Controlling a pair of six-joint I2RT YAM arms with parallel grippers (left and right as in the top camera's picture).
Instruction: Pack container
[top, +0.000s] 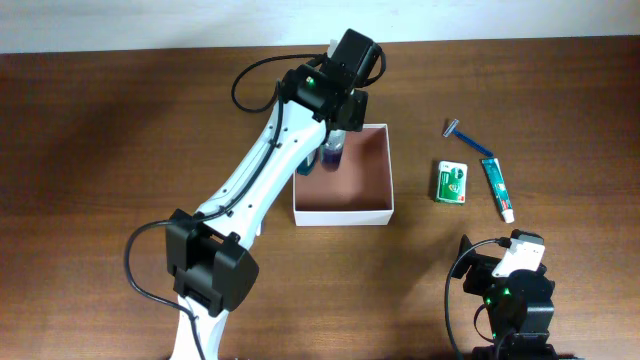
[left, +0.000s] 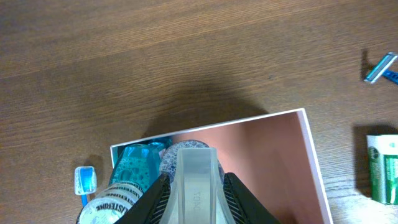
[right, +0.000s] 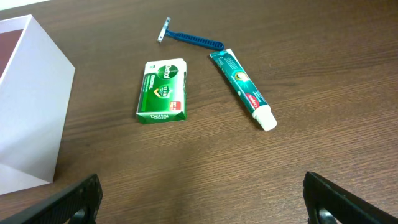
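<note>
The square container (top: 345, 215) has white walls and a pinkish-brown floor, mostly bare. It sits in the middle of the table (top: 120, 120). The left gripper (left: 196, 186) pinches a small bottle (top: 333, 156) at its far left corner. The right gripper (right: 205, 208) is spread wide.

A blue plastic disposable razor (top: 470, 139) is lying on the dark brown wooden surface (top: 100, 150), its head pointing toward ten o'clock. At six o'clock of it a green-and-white rectangular soap packet (top: 452, 182) is lying flat. Just beside the packet, at three o'clock, a green-and-white toothpaste tube (top: 498, 188) is resting with its white cap pointing toward five o'clock. Well apart, at nine o'clock of the razor, a small translucent bottle with purplish contents (top: 333, 155) is showing.
</note>
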